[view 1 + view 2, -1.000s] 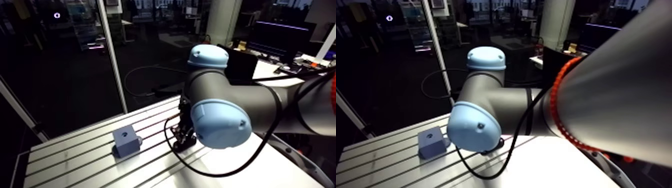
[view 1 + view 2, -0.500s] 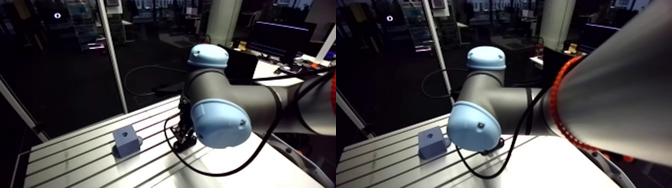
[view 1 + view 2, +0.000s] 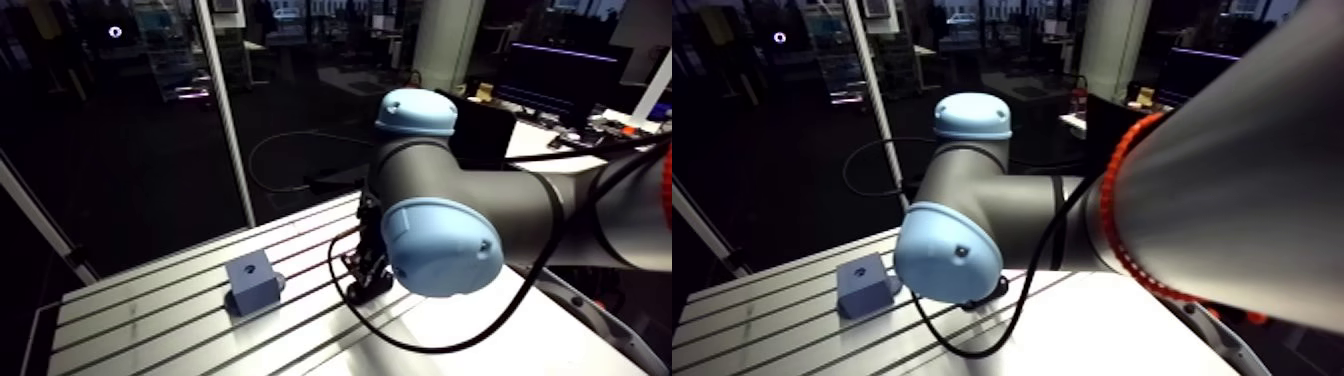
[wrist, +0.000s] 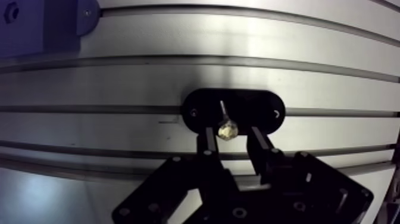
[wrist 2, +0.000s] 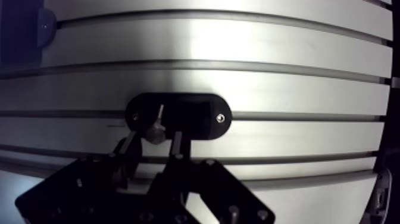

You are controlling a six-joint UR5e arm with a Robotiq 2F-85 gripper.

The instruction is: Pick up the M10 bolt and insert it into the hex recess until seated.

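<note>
In the wrist view a bolt (image 4: pixel 227 129) stands head-up in a black oval holder (image 4: pixel 262 111) that lies on the slotted table (image 4: pixel 238 71). My gripper (image 4: pixel 232 138) is open, with one finger on each side of the bolt head and a small gap showing on both sides. The grey-blue block (image 3: pixel 250 282) with a recess in its top face sits on the table, apart from the gripper; its corner (image 4: pixel 36 27) shows ahead of the fingers and to one side. In the arm view the gripper (image 3: pixel 362 280) hangs low over the table, partly hidden by the elbow joint.
The table's slots run across the wrist view, crosswise to the fingers. The arm's large blue-capped joint (image 3: pixel 440 248) and a black cable loop (image 3: pixel 400 335) sit above the table's near right part. The table's left edge (image 3: pixel 45 320) lies beyond the block.
</note>
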